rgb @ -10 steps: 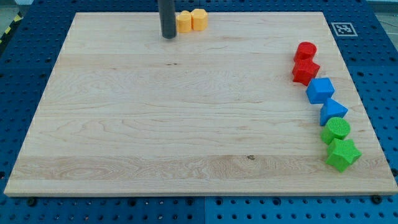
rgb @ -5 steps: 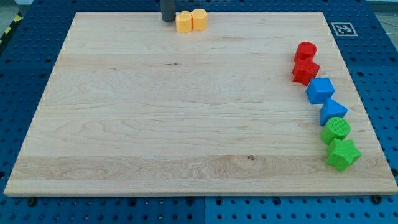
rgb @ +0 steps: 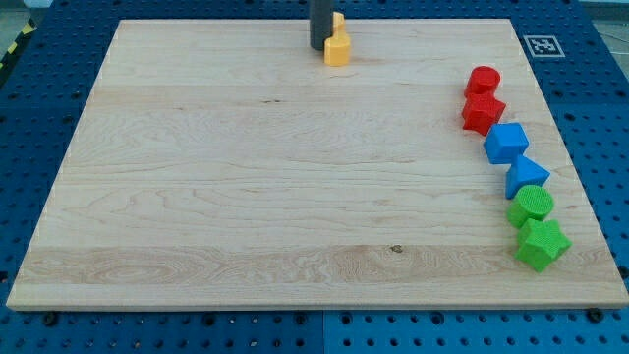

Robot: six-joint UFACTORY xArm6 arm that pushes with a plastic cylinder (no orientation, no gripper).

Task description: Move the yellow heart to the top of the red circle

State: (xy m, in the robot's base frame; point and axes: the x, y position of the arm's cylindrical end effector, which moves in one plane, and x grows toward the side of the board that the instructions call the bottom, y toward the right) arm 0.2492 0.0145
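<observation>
Two yellow blocks sit near the board's top edge, and I cannot make out which is the heart. One yellow block lies just right of my tip and touches it. The other yellow block shows only as a sliver behind the rod. The red circle sits far to the right, near the board's right edge, well apart from the yellow blocks and the tip.
Below the red circle a column of blocks runs down the right edge: a red star, a blue block, a blue triangle, a green circle and a green star. The wooden board lies on a blue pegboard.
The tip went from the left of the yellow pair up toward the top edge, then right. Both yellow blocks have been pushed right, and one now lies lower than the other.
</observation>
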